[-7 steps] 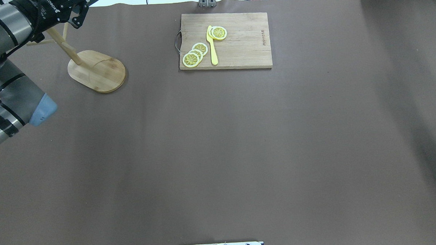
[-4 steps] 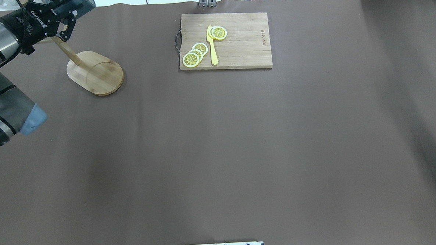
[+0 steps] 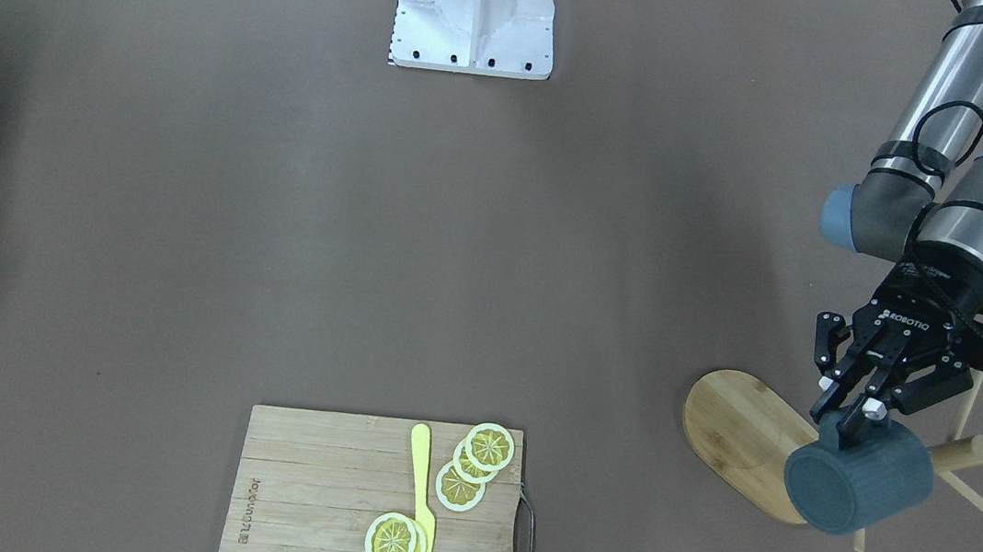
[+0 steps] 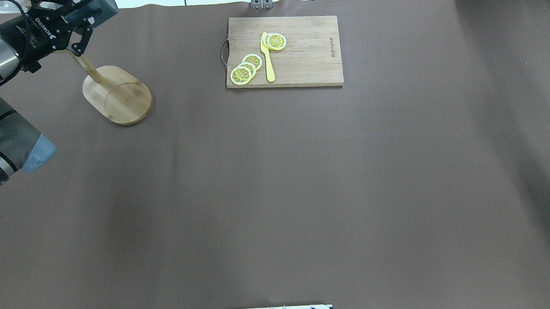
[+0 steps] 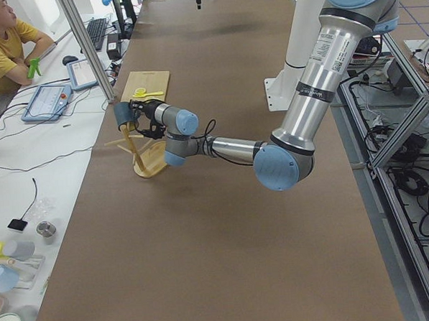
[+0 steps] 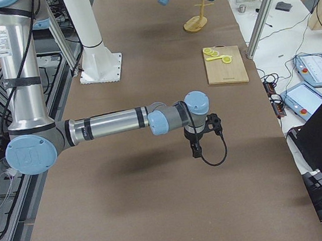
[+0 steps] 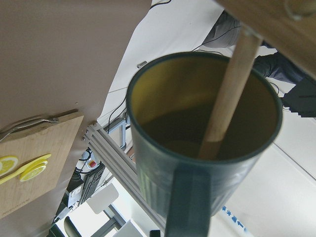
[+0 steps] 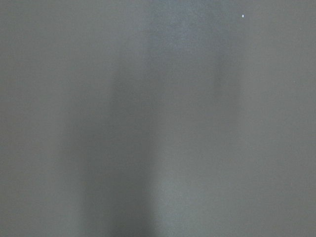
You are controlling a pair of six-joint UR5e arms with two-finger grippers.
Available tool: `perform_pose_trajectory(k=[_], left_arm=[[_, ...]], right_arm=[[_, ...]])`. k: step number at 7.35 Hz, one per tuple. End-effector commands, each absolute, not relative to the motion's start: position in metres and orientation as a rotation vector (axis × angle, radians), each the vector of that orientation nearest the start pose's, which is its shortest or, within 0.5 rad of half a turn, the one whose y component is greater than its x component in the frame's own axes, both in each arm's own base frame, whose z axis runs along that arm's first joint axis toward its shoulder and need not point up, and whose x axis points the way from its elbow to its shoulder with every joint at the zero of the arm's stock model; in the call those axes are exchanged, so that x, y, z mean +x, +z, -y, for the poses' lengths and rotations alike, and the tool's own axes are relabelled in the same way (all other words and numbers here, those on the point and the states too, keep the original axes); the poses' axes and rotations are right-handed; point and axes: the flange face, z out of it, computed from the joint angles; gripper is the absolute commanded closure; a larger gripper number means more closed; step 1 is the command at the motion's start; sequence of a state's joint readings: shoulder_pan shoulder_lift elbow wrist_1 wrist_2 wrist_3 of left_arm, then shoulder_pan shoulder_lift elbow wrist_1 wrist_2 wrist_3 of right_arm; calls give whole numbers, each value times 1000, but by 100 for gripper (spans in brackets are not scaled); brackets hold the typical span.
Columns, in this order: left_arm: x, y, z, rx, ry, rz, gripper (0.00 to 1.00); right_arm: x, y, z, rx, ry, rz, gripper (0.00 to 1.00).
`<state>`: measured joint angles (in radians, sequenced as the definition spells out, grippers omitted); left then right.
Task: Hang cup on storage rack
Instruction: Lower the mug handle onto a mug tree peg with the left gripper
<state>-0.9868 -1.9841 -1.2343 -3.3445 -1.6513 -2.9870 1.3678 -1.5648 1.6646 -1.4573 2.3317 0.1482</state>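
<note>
Pinching the cup (image 3: 859, 480) by its handle in the left claw (image 3: 850, 419) at lower right, a storage rack (image 3: 738, 429) peg inside its mouth; seemingly nearly done, only to release and retreat.

The storage rack (image 4: 119, 94) stood at the far left of the table. The cup (image 3: 859, 480) was raised close to its post, and one peg (image 7: 224, 103) seemed to reach into the cup's mouth. Well apart to the right lay the cutting board (image 4: 308, 55), with lemon slices (image 4: 241, 74) and a knife (image 4: 268, 64) on it.
</note>
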Motion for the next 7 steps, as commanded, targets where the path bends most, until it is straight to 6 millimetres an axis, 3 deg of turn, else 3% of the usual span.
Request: perform_pose_trajectory(k=[1,4,6,7], left_arm=[[237,393,590,-593,-1413,-2070,100],[232,391,585,-631,-1352,-2046,100],[197,398,599,-601,-1371,-2036,100],[194,406,603,-594,-1385,-2022,100]], right_arm=[[-40,598,508,65,-132,782,0],[-41,598,508,62,-128,782,0],[-41,598,508,62,-128,782,0],[-42,599,508,58,-129,782,0]])
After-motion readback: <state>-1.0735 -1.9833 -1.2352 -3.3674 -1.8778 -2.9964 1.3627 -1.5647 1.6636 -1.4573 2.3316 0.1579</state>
